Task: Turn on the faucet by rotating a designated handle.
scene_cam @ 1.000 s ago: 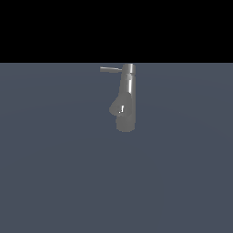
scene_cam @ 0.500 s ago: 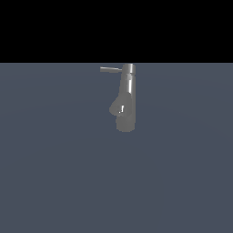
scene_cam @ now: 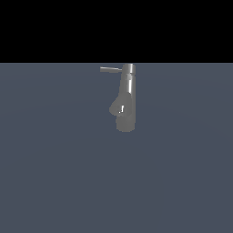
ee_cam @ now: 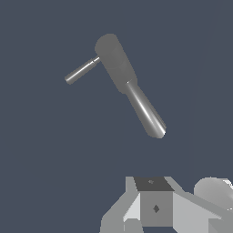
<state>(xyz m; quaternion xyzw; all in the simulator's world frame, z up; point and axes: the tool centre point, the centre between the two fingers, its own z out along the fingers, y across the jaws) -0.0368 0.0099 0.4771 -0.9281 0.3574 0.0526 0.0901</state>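
The faucet (scene_cam: 127,98) is a tall shiny grey column standing on the flat grey floor, with a stubby spout (scene_cam: 117,108) bulging low on the exterior view's left. Its handle (scene_cam: 110,69), a thin straight rod, sticks out from the top cap toward the exterior view's left. The wrist view shows the faucet (ee_cam: 119,66) from above and at a distance, with the handle (ee_cam: 82,70) jutting sideways. Only grey blocks of my gripper (ee_cam: 154,205) show at the wrist view's edge, well apart from the faucet and touching nothing. The arm does not appear in the exterior view.
A plain dark grey floor (scene_cam: 54,173) spreads around the faucet, with a black background above its far edge. No other object shows in either view.
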